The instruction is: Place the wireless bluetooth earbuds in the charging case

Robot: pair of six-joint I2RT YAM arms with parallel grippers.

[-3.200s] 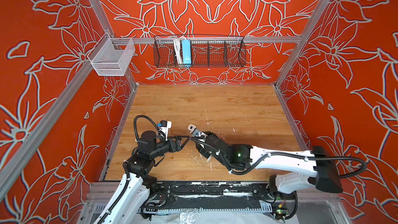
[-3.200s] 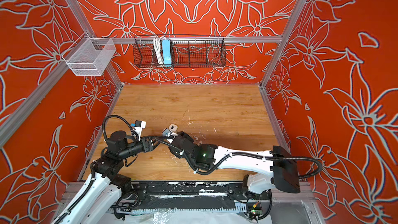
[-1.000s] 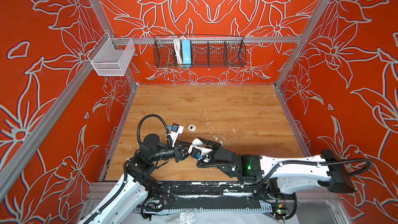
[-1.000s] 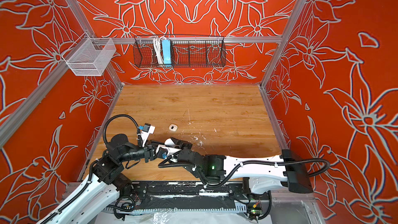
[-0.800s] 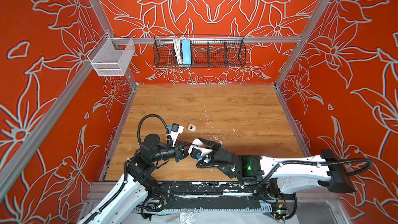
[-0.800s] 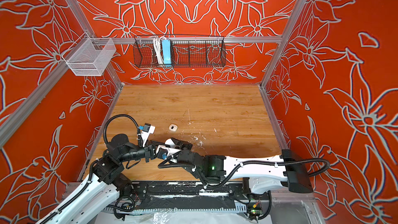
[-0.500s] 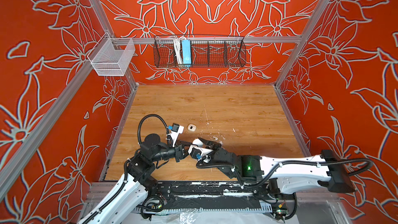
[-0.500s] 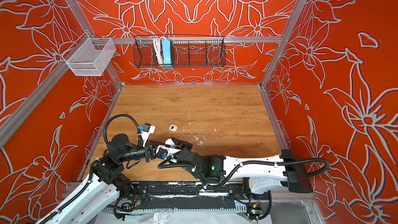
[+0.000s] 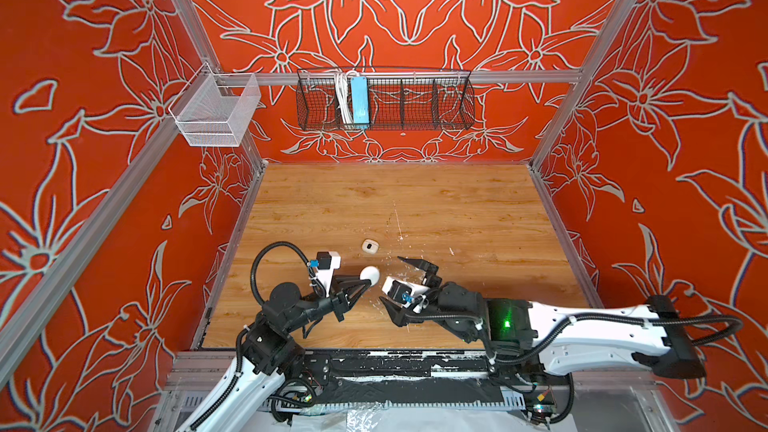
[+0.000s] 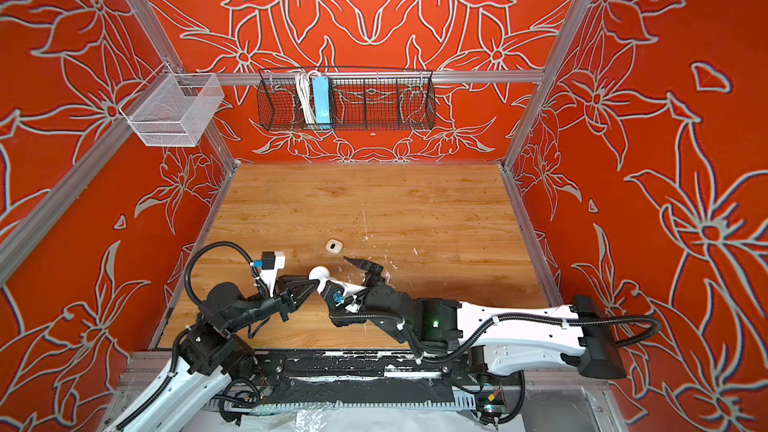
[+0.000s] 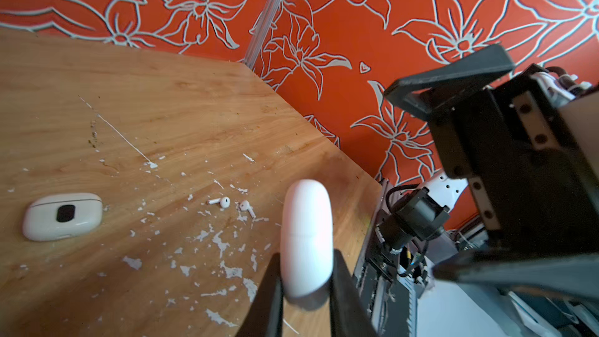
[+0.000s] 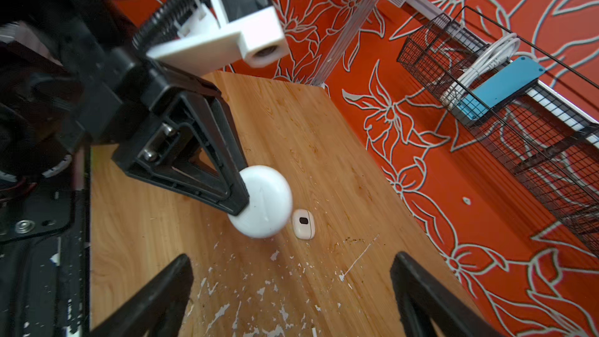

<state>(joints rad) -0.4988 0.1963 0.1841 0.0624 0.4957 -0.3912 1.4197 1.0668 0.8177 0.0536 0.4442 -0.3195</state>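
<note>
White, glossy, 2 stemmed earbuds (image 11: pixel 223 201) lie on wood (image 11: pixel 162 124); left pincer (image 11: pixel 306 254) pinches a white disc (image 11: pixel 306 218), right pincer (image 12: pixel 290 256) spread.

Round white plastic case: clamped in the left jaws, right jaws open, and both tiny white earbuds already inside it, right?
No: the left wrist view shows both tiny glossy white earbuds lying loose on the wooden table, outside the round white plastic case. The left jaws do clamp it and the right jaws stand open.

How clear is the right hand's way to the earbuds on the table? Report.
Probably yes: the right hand is open and empty, the earbuds lie uncovered on the table; the left hand holds the white disc clear of them.
</note>
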